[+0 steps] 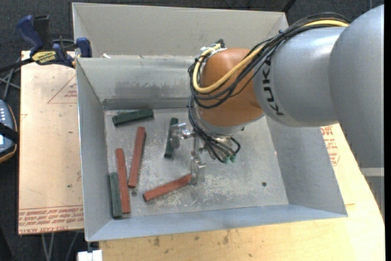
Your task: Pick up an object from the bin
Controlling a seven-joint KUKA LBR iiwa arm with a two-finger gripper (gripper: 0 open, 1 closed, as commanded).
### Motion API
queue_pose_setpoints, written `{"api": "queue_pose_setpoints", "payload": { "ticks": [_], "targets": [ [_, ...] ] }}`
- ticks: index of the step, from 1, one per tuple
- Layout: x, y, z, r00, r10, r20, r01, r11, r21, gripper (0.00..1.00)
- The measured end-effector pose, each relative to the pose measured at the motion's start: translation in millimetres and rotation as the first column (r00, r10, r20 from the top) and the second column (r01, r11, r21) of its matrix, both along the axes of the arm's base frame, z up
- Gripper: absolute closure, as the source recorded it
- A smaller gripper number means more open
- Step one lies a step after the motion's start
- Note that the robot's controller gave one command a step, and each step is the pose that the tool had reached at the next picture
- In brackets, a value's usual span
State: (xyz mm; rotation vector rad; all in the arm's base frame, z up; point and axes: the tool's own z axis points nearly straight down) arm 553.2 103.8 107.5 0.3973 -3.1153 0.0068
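The gripper, fingers spread and empty, hangs at the end of the flat red stick at 6 o'clock; closing there may flick it away.

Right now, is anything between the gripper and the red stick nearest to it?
Nothing visible. The gripper is directly above the right end of that red stick, which lies alone near the bin's front. The short dark green stick lies further back, clear of the red stick but right at the gripper's other finger. The other sticks lie off to the left.
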Motion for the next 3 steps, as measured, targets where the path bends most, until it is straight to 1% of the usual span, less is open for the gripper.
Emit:
{"api": "queue_pose_setpoints", "payload": {
  "ticks": [1,2,3],
  "targets": [
    [-27.9,8.0,-29.8,0.999,0.032,-0.001,-0.032,0.999,0.006,1.00],
    [-27.9,8.0,-29.8,0.999,0.032,-0.001,-0.032,0.999,0.006,1.00],
    [-7.3,10.8,108.3,0.999,0.039,0.003,-0.039,0.999,0.006,1.00]
  ]
}}
